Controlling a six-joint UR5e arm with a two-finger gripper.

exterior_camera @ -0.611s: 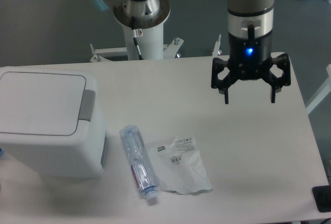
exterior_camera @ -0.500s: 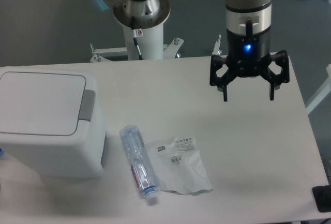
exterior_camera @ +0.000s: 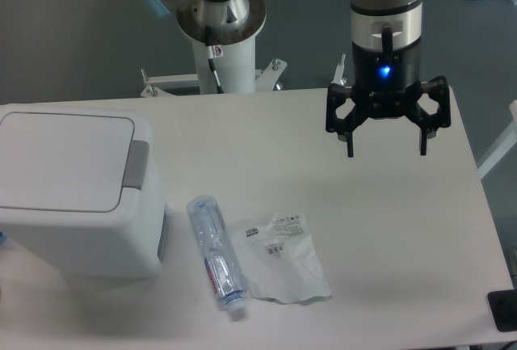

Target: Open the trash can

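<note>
The trash can [exterior_camera: 73,196] is a large white boxy bin at the table's left side. Its flat white lid [exterior_camera: 60,160] lies shut, with the grey push-button [exterior_camera: 136,164] on its right edge. My gripper [exterior_camera: 386,149] hangs open and empty above the table's right half, far to the right of the can, fingers pointing down.
A clear plastic bottle [exterior_camera: 215,251] lies on the table just right of the can. A crumpled clear plastic bag [exterior_camera: 283,257] lies beside the bottle. The robot's white base pedestal [exterior_camera: 222,35] stands behind the table. A dark object [exterior_camera: 505,309] sits at the right front corner.
My gripper has barely moved. It stays open. The trash can, bottle and bag have not moved.
</note>
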